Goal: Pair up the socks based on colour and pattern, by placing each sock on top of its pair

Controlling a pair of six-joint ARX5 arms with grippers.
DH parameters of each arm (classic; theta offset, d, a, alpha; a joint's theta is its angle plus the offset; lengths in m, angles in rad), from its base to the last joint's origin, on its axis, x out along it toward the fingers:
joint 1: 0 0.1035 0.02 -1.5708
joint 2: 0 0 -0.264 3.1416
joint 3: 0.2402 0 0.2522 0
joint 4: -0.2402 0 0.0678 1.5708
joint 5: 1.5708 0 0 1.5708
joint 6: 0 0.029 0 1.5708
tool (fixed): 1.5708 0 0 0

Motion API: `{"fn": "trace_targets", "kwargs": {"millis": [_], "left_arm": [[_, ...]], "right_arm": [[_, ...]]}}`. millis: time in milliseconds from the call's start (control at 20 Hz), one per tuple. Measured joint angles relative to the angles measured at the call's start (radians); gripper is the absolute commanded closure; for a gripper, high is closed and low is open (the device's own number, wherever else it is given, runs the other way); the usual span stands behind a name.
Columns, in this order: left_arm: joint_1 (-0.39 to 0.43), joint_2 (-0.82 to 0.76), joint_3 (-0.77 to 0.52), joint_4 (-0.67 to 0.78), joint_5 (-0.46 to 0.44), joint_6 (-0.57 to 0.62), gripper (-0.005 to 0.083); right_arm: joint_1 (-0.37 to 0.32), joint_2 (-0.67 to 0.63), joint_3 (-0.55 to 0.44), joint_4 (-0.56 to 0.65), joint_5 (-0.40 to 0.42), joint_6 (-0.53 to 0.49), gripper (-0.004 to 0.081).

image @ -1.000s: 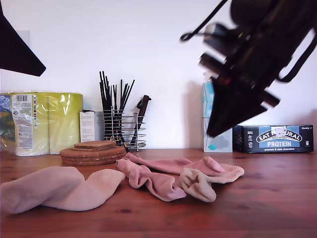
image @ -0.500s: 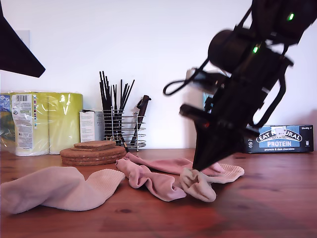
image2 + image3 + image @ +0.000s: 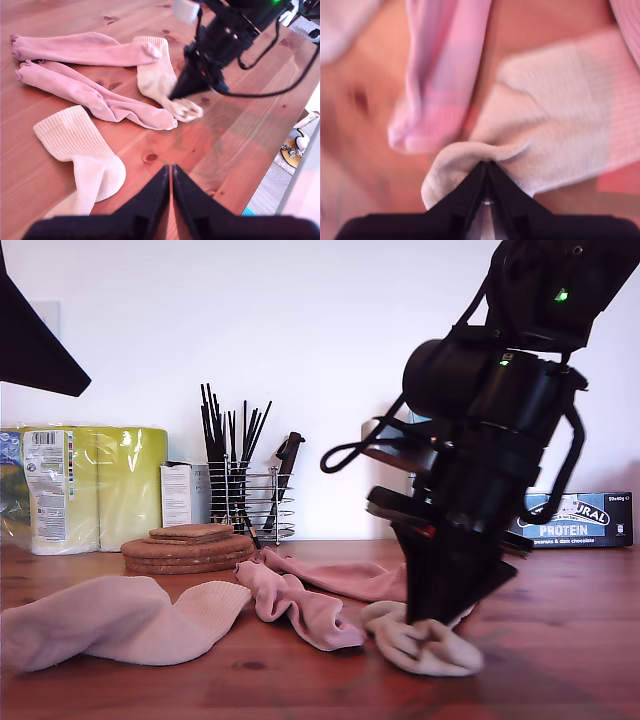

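While my second gripper [image 3: 432, 625] pinches the beige sock [image 3: 425, 645] beside a pink sock [image 3: 300, 605], my first gripper's [image 3: 170, 175] fingers are pressed together.

Two beige socks [image 3: 82, 150] [image 3: 157, 82]; two pink socks [image 3: 80, 49] [image 3: 95, 97]

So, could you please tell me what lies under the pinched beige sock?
Mostly bare wooden table. The beige sock in my second hand has its cuff against a pink sock; any overlap is unclear.
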State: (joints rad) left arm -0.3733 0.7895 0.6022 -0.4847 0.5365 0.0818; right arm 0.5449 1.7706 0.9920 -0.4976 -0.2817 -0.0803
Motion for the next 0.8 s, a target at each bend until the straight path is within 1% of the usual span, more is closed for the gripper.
{"fn": "trace_targets", "kwargs": {"millis": [150, 250, 300, 450, 600, 800], "left_arm": [[0.0, 0.0, 0.0, 0.003, -0.004, 0.0, 0.0794], [0.0, 0.0, 0.0, 0.009, -0.008, 0.0, 0.0794], [0.0, 0.0, 0.0, 0.014, -0.011, 0.0, 0.0794], [0.0, 0.0, 0.0, 0.014, -0.022, 0.0, 0.0794], [0.0, 0.0, 0.0, 0.014, -0.022, 0.0, 0.0794], [0.0, 0.0, 0.0, 0.014, -0.023, 0.0, 0.0794]], "right_arm": [[0.003, 0.0, 0.009, -0.109, -0.047, -0.03, 0.0783], [0.021, 0.0, 0.009, -0.18, -0.087, -0.034, 0.0783], [0.038, 0.0, 0.009, -0.223, -0.101, -0.037, 0.0783], [0.103, 0.0, 0.008, -0.324, -0.106, -0.045, 0.0783], [0.14, 0.0, 0.008, -0.348, -0.105, -0.045, 0.0783], [0.143, -0.005, 0.008, -0.364, -0.101, -0.045, 0.0783]]}}
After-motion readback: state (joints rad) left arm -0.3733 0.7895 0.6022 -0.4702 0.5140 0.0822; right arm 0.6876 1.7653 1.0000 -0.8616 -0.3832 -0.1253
